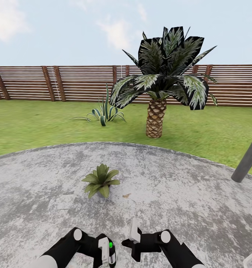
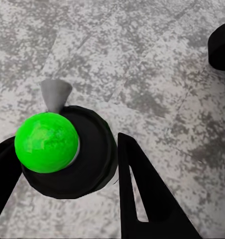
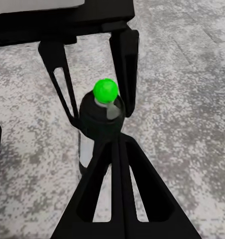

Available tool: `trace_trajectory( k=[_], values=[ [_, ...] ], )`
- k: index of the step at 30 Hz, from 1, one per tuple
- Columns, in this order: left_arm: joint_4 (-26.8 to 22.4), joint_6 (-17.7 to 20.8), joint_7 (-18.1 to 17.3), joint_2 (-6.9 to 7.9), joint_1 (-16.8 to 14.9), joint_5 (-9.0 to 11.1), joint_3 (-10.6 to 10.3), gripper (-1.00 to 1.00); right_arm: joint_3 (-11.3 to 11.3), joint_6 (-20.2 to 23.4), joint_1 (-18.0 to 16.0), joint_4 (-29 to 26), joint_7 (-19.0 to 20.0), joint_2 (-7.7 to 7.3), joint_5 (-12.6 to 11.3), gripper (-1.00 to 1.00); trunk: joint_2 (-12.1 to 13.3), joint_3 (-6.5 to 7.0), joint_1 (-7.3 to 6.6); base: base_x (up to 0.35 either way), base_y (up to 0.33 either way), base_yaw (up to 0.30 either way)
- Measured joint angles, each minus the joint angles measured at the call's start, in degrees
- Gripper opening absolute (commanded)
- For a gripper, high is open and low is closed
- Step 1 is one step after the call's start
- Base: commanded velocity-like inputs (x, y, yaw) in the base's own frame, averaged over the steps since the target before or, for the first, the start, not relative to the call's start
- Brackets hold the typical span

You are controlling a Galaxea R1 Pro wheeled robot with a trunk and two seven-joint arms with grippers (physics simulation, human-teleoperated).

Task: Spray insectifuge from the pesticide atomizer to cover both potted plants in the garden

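one small green aloe-like potted plant (image 1: 101, 181) sits ahead; left gripper (image 1: 105, 252) clamps the dark green-capped atomizer bottle (image 1: 111, 252), right gripper (image 1: 133, 233) seemingly closed, empty.

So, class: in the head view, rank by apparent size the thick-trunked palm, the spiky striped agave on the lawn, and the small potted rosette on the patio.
1. Thick-trunked palm, clearly largest.
2. Spiky striped agave.
3. Small potted rosette, though it sits nearer the camera.

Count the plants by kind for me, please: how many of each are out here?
Potted plant: 1
Spiky plant on the lawn: 1
Palm: 1
Total: 3
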Motion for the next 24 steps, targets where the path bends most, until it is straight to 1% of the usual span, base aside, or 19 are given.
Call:
trace_trajectory(
  k=[4, 7, 9, 11, 13, 15, 16, 17, 18, 19, 22, 24],
  values=[
    [0.1, 0.0, 1.2, 2.47, 0.1, -0.3, 0.1, -1.0, 0.0, 0.0, 0.0, 0.0, 0.0, 0.0, 0.0, -1.0, 0.0, 0.0, 0.0, 0.0, 0.0, 0.0],
    [0.2, 0.0, 1.4, 3.99, 0.3, -0.4, 0.1, -1.0, 0.0, 0.0, 0.0, 0.0, 0.0, 0.0, 0.0, -1.0, 0.0, 0.0, 0.0, 0.0, 0.0, 0.0],
    [0.2, 0.0, 1.5, 5.74, 0.3, -0.4, 0.1, -1.0, 0.0, 0.0, 0.0, 0.0, 0.0, 0.0, 0.0, -1.0, 0.0, 0.0, 0.0, 0.0, 0.0, 0.0],
    [0.2, 0.0, 1.6, 7.1, 0.3, -0.4, 0.1, -1.0, 0.0, 0.0, 0.0, 0.0, 0.0, 0.0, 0.0, -1.0, 0.0, 0.0, 0.0, 0.0, 0.0, 0.0],
    [0.3, 0.0, 1.6, 8.15, 0.3, -0.4, 0.1, -1.0, 0.0, 0.0, 0.0, 0.0, 0.0, 0.0, 0.0, -1.0, 0.0, 0.0, 0.0, 0.0, 0.0, 0.0],
    [0.4, 0.1, 1.7, 9.94, 0.3, -0.5, 0.1, -1.0, 0.0, 0.0, 0.0, 0.1, 0.0, -0.03, 0.0, -1.0, 0.0, 0.0, 0.0, 0.0, 0.0, 0.0],
    [0.4, 0.1, 1.7, 10.6, 0.3, -0.4, 0.1, -1.0, 0.0, 0.0, 0.0, 0.1, 0.1, -0.05, 0.0, -1.0, 0.0, 0.0, 0.0, 0.0, 0.0, 0.0],
    [0.5, 0.1, 1.8, 11.16, 0.3, -0.4, 0.2, -1.0, -0.1, 0.0, 0.0, 0.2, 0.1, -0.07, 0.0, 1.0, 0.0, 0.0, 0.0, 0.0, 0.0, 0.0],
    [0.7, 0.2, 2.5, 11.81, 0.3, -0.3, 0.2, -1.0, 0.0, 0.0, 0.0, 0.2, 0.1, -0.08, 0.0, 1.0, 0.0, 0.0, 0.0, 0.0, 0.0, 0.0],
    [0.8, 0.1, 4.8, 12.48, 0.3, -0.3, 0.3, -1.0, 0.0, 0.0, 0.0, 0.4, 0.0, -0.09, 0.0, 1.0, 0.0, 0.0, 0.0, 0.0, 0.0, 0.0],
    [0.9, 0.1, 6.4, 12.87, 0.3, -0.2, 0.3, -1.0, -0.2, 0.0, 0.0, 0.5, -0.2, -0.16, 0.0, 1.0, 0.0, 0.0, 0.0, 0.0, 0.0, 0.0],
    [0.8, 0.1, 7.1, 12.83, 0.3, -0.1, 0.3, -1.0, -0.3, -0.1, 0.0, 1.1, -0.8, -0.47, 0.0, 1.0, 0.0, 0.0, 0.0, 0.0, 0.0, 0.0]
  ],
)
